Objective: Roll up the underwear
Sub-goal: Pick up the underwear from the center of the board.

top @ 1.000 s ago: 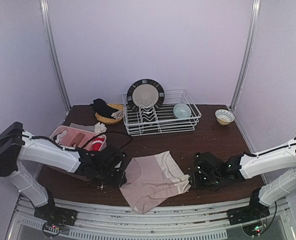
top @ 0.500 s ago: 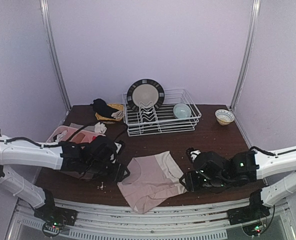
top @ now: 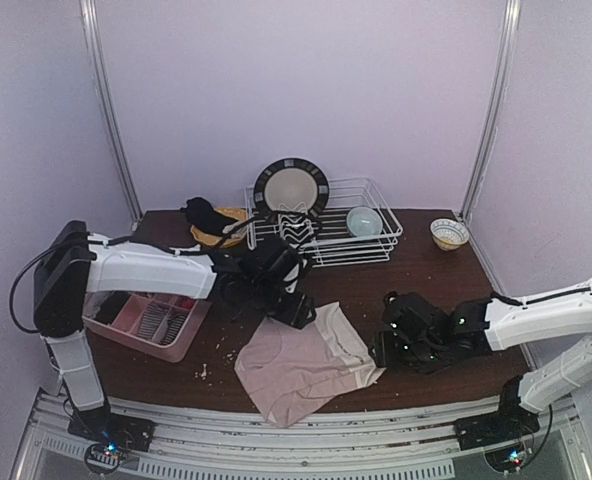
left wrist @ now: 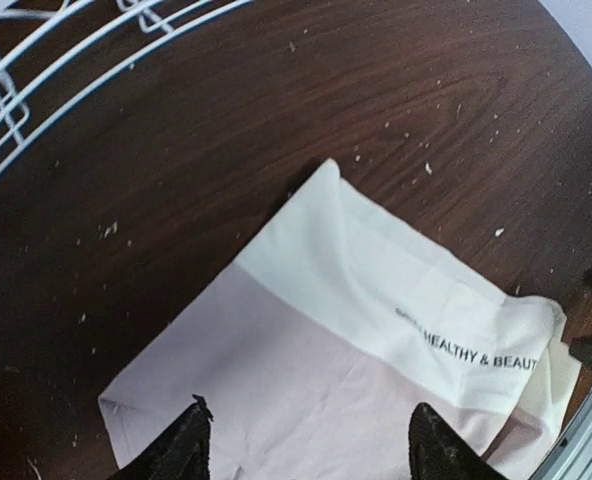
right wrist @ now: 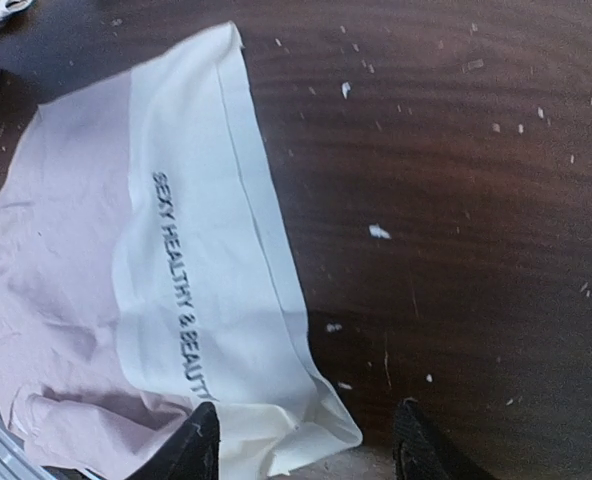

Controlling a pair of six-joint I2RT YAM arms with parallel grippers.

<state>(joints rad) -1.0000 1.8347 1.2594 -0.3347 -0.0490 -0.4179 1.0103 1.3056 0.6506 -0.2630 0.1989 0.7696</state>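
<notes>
The underwear [top: 304,362] lies flat near the table's front edge, pale pink with a white waistband printed in black letters. My left gripper [top: 298,312] hovers at its far left corner. In the left wrist view the left gripper [left wrist: 311,455] is open above the pink fabric [left wrist: 306,380], holding nothing. My right gripper [top: 380,350] sits at the waistband's right end. In the right wrist view the right gripper [right wrist: 306,450] is open, with the waistband's rumpled corner [right wrist: 306,425] lying on the table between its fingers.
A white wire dish rack [top: 374,243] stands behind, holding a dark-rimmed plate [top: 291,188] and a teal bowl [top: 364,220]. A small bowl [top: 449,233] sits far right. A pink tray [top: 126,335] is on the left, a yellow basket [top: 216,238] behind it. Crumbs dot the wood.
My left arm swung from the underwear's left side round to its far corner and its jaws opened wide. The right gripper opened a little and stayed at the waistband's right end.
</notes>
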